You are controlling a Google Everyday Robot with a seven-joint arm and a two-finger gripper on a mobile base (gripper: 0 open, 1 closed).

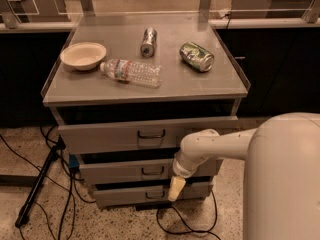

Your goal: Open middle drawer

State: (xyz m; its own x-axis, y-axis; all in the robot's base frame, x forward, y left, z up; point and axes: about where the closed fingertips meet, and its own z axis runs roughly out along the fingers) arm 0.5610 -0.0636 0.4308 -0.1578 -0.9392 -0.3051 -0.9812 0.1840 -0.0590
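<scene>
The grey cabinet has three drawers. The middle drawer has a small dark loop handle at its centre and stands a little out from the cabinet. The top drawer above it sticks out further. My white arm reaches in from the right, and my gripper with its cream tip hangs in front of the right part of the middle drawer, pointing down over the bottom drawer. It is right of the handle, apart from it.
On the cabinet top lie a cream bowl, a plastic water bottle, a silver can and a green can. Cables and a dark tripod leg lie on the floor. A dark counter stands behind.
</scene>
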